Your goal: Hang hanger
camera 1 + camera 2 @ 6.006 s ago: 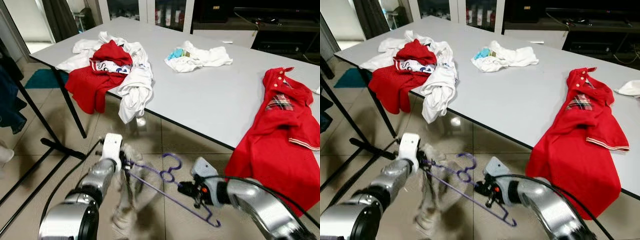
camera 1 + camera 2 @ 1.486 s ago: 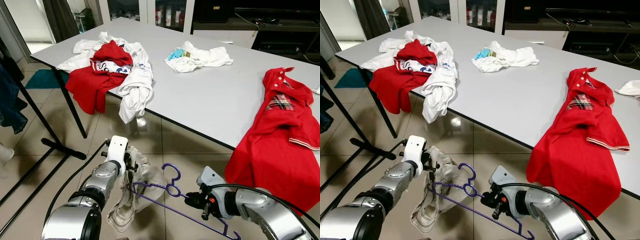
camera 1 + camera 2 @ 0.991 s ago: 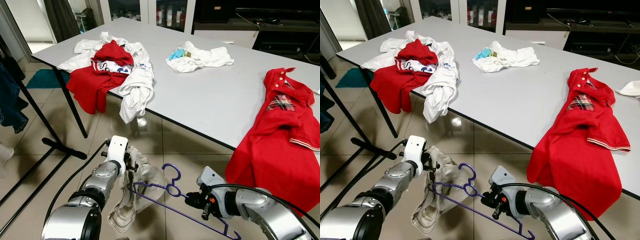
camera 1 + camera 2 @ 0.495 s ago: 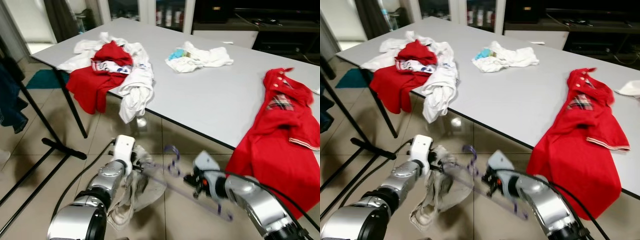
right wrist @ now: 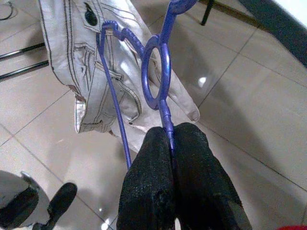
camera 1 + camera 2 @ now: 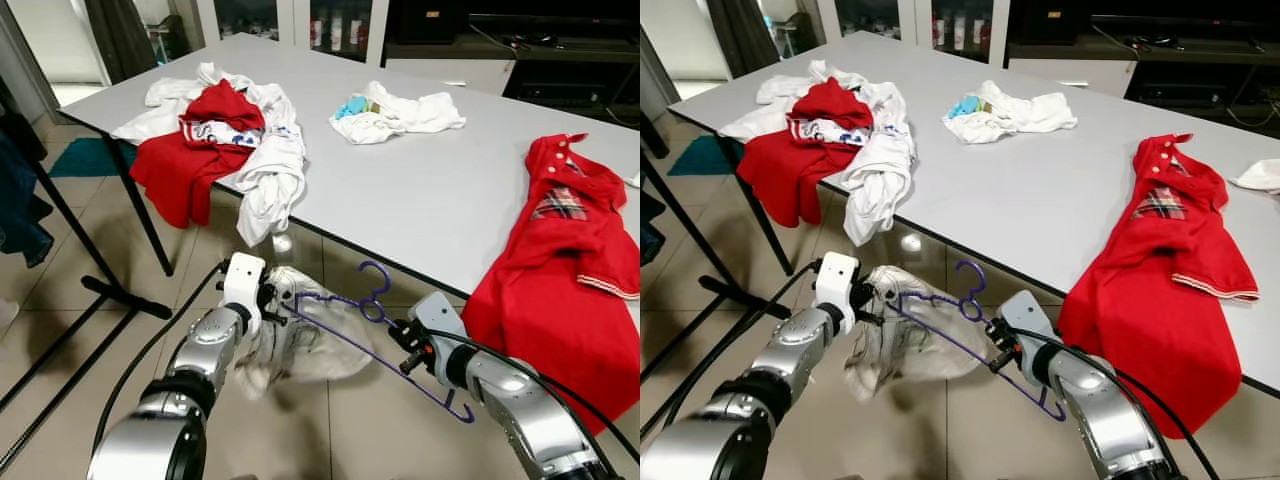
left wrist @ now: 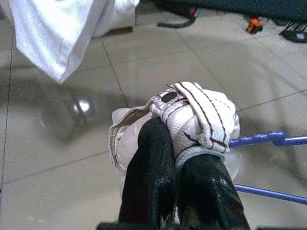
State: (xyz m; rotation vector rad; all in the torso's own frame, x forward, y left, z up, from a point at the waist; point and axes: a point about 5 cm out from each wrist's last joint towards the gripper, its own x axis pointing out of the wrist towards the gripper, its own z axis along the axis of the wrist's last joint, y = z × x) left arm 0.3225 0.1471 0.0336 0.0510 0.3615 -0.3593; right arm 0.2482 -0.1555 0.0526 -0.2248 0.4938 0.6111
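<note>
Your right pincer [image 5: 170, 139] is clamped on the purple hanger [image 6: 372, 318], its two black fingers [image 5: 148, 167] pressed together around the stem just below the ring under the hook, so the hook and ring stick out straight ahead of the fingertips. The hanger sits in the air over the tiled floor [image 6: 60, 400], just in front of the near edge of the white surface [image 6: 430, 200], with its hook pointing up toward that edge. Your left pincer [image 7: 175, 143] is closed on a bunched fold of the white jeans [image 6: 902, 335], which hang from that pincer and sag toward the floor; the purple bar runs from that bundle across to your right pincer. So the hanger spans between your two pincers, both low and below the level of the surface. On the surface you have a heap of red and white clothes [image 6: 225, 130] at its left end, a small white bundle [image 6: 400, 112] farther back, and a red polo shirt [image 6: 565, 270] draped over the near edge at the right, near your right arm.
</note>
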